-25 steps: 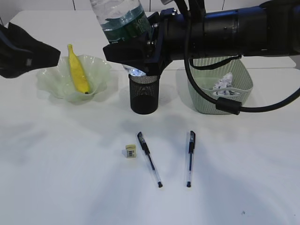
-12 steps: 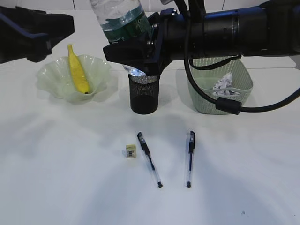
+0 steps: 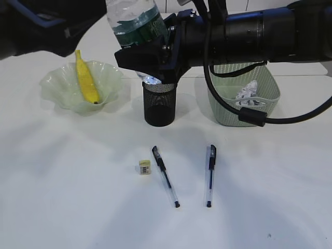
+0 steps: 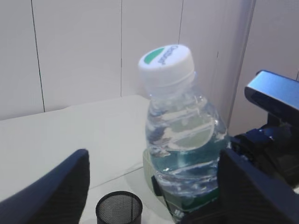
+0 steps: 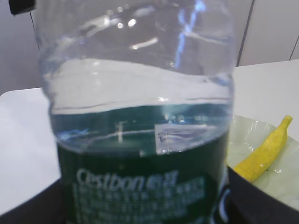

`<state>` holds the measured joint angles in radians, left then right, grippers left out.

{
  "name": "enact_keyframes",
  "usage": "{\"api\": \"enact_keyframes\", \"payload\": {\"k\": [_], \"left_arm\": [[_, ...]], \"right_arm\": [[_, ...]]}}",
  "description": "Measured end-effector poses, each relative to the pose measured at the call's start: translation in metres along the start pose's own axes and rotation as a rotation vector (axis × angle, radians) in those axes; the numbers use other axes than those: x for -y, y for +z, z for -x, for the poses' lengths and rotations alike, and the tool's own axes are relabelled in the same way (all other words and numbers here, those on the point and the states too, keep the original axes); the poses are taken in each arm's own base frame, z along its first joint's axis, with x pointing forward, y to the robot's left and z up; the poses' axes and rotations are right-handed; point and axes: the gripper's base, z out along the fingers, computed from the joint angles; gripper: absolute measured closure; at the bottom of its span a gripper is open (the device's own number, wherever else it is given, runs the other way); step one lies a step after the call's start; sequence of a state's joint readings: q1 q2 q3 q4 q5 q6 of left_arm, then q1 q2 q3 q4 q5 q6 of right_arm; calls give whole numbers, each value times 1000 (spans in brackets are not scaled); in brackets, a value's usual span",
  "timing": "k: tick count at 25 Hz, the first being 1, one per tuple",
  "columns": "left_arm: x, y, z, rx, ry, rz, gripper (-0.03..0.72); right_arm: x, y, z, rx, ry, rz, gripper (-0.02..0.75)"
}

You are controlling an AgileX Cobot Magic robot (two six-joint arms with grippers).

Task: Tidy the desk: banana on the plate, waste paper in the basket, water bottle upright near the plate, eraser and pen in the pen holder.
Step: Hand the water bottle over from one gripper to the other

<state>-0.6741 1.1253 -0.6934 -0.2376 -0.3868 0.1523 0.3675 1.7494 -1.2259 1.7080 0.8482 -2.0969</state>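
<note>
While the right arm reaches across the white table, the scene stands as follows, all places given from the black mesh pen holder (image 3: 158, 104).

Right gripper (image 3: 148, 54): above the holder, jaws clamped on the clear plastic water bottle with a dark green label (image 3: 136, 23).
Bottle: held off the table, roughly upright with a slight tilt; in the left wrist view its white cap (image 4: 166, 63) is uppermost; partly filled with water.
Left gripper (image 4: 149, 186): two dark fingers (image 4: 51, 191) stand wide apart, nothing between them; the bottle and holder lie beyond it. In the exterior view the left arm is a dark blur up and left of the holder.
Yellow banana (image 3: 86, 78): left of the holder, lying in the pale green scalloped glass plate (image 3: 54, 88).
Crumpled white waste paper (image 3: 248, 93): right of the holder, inside the pale green plastic basket (image 3: 259, 106).
Small cream eraser (image 3: 144, 166): in front of the holder, on the table.
Near pen with black cap (image 3: 165, 175): just right of the eraser, lying at a slant.
Second black-capped pen (image 3: 210, 174): further right, in front of the basket.
</note>
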Motion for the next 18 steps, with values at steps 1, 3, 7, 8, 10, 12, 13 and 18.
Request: {"api": "enact_keyframes", "payload": {"k": [1, 3, 7, 8, 10, 12, 13, 18], "left_arm": [[1, 2, -3, -11, 10, -5, 80], [3, 7, -8, -25, 6, -12, 95], [9, 13, -12, 3, -47, -27, 113], [9, 14, -11, 21, -69, -27, 113], [9, 16, -10, 60, -114, -22, 113], [8, 19, -10, 86, -175, -20, 103], [8, 20, -12, 87, -197, -22, 93], [12, 30, -20, 117, -245, -56, 81]], "right_arm": [[0, 0, 0, 0, 0, -1, 322], [0, 0, 0, -1, 0, -2, 322], [0, 0, 0, -1, 0, -2, 323], [0, 0, 0, -1, 0, -2, 323], [0, 0, 0, -1, 0, -2, 323], [0, 0, 0, -1, 0, -2, 323], [0, 0, 0, -1, 0, -2, 323], [0, 0, 0, -1, 0, -2, 323]]}}
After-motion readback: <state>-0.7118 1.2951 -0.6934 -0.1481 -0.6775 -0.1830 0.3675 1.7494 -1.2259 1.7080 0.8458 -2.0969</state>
